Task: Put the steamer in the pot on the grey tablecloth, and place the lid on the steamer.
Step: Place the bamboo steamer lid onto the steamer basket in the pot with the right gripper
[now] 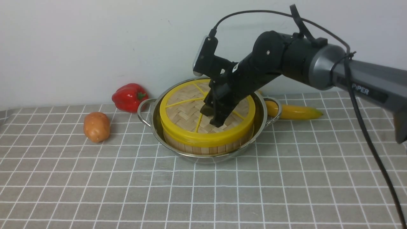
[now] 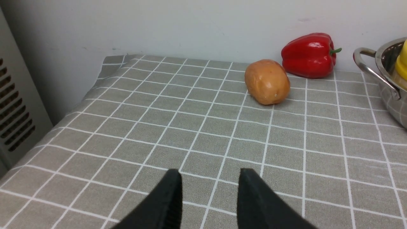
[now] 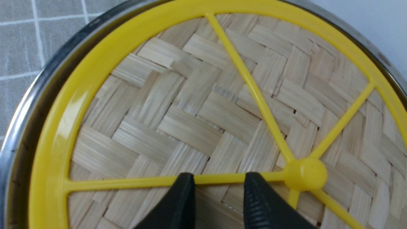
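The shiny pot (image 1: 152,122) stands on the grey tablecloth (image 1: 203,190) with the steamer (image 1: 203,149) inside it; only the steamer's wooden wall shows. The woven, yellow-rimmed lid (image 1: 182,111) lies flat on top of the steamer. My right gripper (image 1: 212,117) hangs just over the lid, open, its fingers apart with nothing between them. In the right wrist view a yellow spoke runs across under both fingertips of the right gripper (image 3: 219,176), and the lid's centre knob (image 3: 305,174) sits just beside one fingertip. My left gripper (image 2: 210,173) is open over bare cloth, out of the front view, well away from the pot (image 2: 386,82).
A red pepper (image 1: 129,97) and a potato (image 1: 96,126) lie left of the pot, and a banana (image 1: 294,112) lies behind its right handle. The white wall is close behind. A grey vented panel (image 2: 16,105) stands past the cloth's left edge.
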{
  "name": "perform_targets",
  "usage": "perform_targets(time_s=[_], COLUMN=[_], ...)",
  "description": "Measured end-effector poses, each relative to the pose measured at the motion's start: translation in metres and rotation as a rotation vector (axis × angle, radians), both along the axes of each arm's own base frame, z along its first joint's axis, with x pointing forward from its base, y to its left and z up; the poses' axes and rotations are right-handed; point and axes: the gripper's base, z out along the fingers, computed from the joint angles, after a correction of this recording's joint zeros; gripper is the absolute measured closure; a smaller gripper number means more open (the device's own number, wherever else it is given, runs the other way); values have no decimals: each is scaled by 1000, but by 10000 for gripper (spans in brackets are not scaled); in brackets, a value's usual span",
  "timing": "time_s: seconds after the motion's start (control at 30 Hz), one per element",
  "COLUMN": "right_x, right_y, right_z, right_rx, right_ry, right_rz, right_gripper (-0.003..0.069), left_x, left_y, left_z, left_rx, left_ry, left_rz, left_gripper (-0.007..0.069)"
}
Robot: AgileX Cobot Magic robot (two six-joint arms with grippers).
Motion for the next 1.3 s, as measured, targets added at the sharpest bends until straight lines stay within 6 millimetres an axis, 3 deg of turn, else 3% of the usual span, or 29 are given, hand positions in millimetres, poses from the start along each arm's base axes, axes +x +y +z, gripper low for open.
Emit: perform_targets(time_s=[0.77,1.03,1.3], right_x=[0,1,7], right_y=[6,-2,-9], right_z=[4,30,14], right_rx=[49,16,-84], right_ry=[-48,-162,-140], right_rz=[60,17,-33], right_gripper=[408,408,408], left_x=[0,0,0], left_y=[0,0,0], left_z=[0,0,0], left_rx=[0,0,-1], left_ry=[0,0,0], left_rz=[0,0,0], left_gripper=[382,382,382])
